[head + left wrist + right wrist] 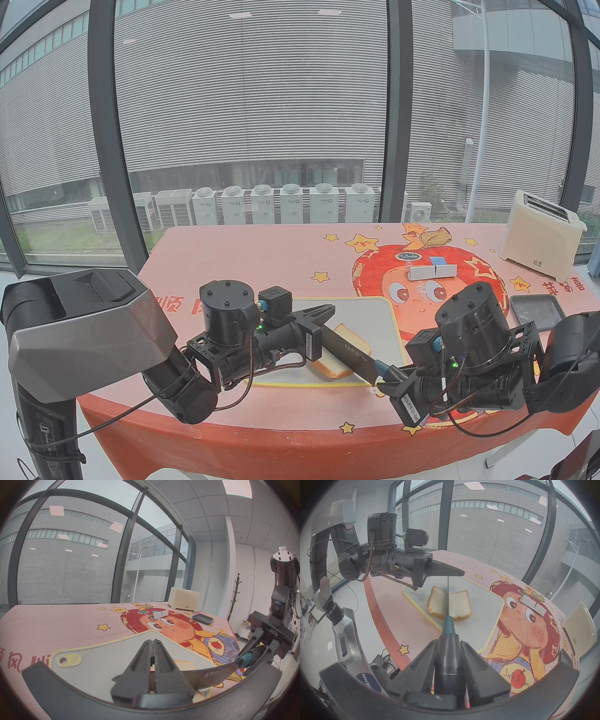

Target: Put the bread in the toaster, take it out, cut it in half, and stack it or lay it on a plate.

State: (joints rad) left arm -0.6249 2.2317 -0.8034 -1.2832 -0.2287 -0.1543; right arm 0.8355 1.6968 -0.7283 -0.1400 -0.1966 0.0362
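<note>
The bread point(332, 369) lies on the cutting board point(381, 315), at lower centre of the head view. The knife point(353, 357) is clamped by its handle in the right gripper point(389, 379). Its blade is laid across the middle of the slice, so that two even halves can be cut. The left gripper point(326, 311) is closed with nothing held and is positioned over the blade's far end, presumably to steady the cut.

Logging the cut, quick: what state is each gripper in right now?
Left gripper: shut, holding nothing, over the bread slice.
Right gripper: shut on the knife handle.
</note>
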